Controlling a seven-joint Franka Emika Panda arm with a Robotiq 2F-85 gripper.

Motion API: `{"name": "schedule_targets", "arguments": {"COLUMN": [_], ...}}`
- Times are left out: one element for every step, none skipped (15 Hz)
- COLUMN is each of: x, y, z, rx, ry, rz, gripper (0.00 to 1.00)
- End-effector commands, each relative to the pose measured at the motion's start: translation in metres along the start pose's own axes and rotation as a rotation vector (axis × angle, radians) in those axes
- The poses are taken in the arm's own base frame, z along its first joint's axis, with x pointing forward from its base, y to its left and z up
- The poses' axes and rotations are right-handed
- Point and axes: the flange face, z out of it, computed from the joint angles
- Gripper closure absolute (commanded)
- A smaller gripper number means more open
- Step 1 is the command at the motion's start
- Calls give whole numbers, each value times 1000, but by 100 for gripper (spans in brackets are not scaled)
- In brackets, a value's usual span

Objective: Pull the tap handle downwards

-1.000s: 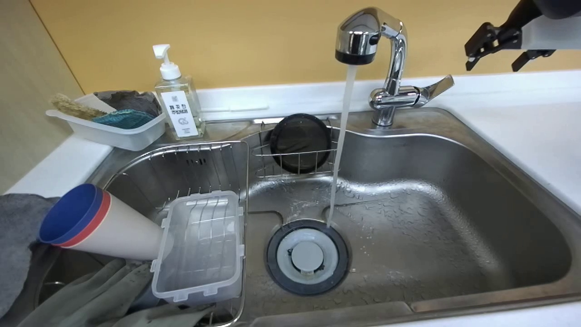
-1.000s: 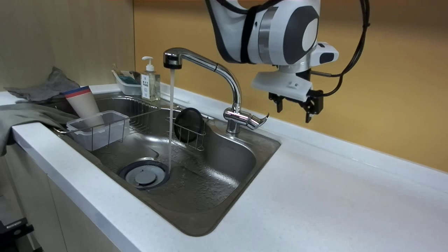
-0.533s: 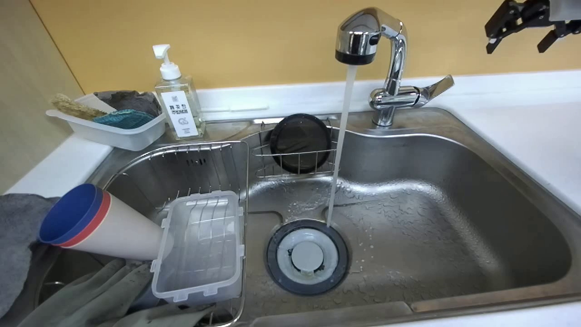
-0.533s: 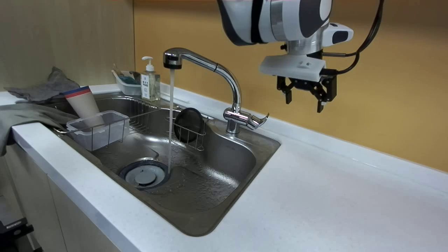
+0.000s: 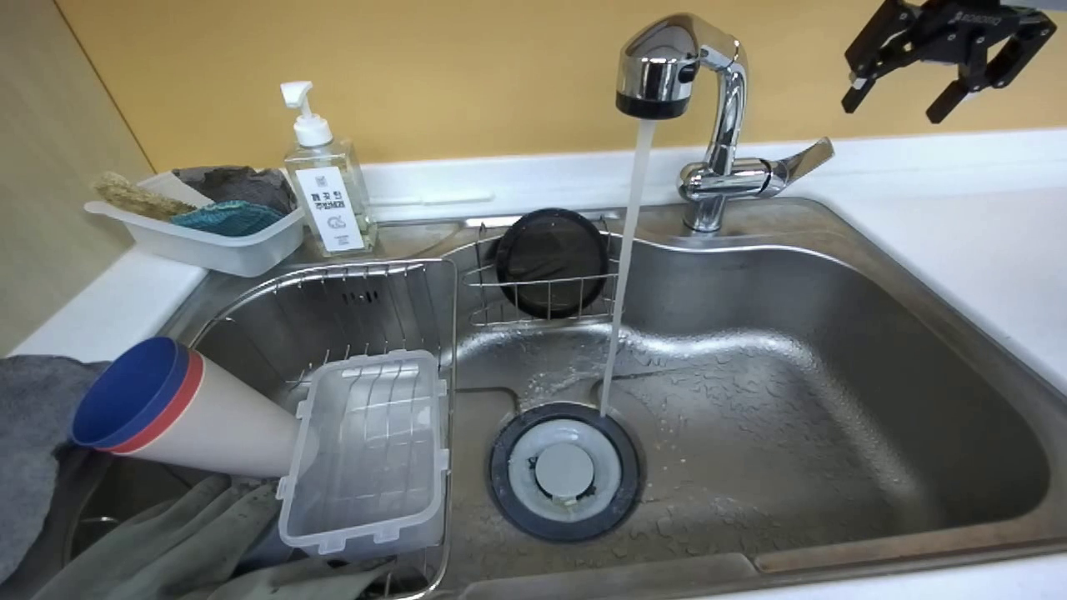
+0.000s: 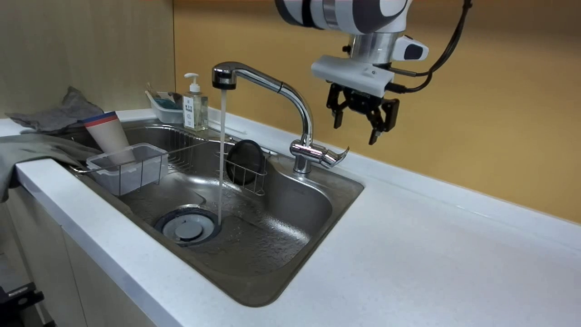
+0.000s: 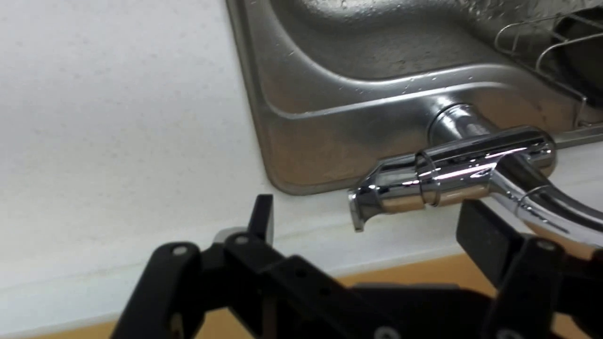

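The tap handle (image 5: 809, 162) is a short flat chrome lever sticking out sideways from the upright chrome faucet body (image 5: 723, 179). It angles upward, and it also shows in an exterior view (image 6: 339, 156). Water (image 5: 625, 275) runs from the spray head (image 5: 658, 71) into the sink. My gripper (image 5: 894, 109) is open and empty, above the handle and off to its side, not touching it. It also shows in an exterior view (image 6: 355, 133). In the wrist view, the handle (image 7: 362, 208) appears between the spread fingers of the gripper (image 7: 365, 223), at some distance beyond them.
The steel sink (image 5: 834, 433) lies below the faucet. A soap bottle (image 5: 333, 200) and a white tray (image 5: 242, 250) with sponges stand at the far side, and a clear plastic box (image 5: 367, 450) sits in the dish rack. The yellow wall (image 6: 476, 127) is behind the arm.
My gripper first rose and moved away from the faucet, then came back toward it. It is now slightly turned and nearer the faucet. The handle and running water look the same.
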Motion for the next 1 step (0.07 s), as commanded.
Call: {"name": "schedule_targets", "arguments": {"x": [1], "y": [0], "z": [-8], "rx": [79], "ry": [-50], "rz": [-19], "gripper": [0]}}
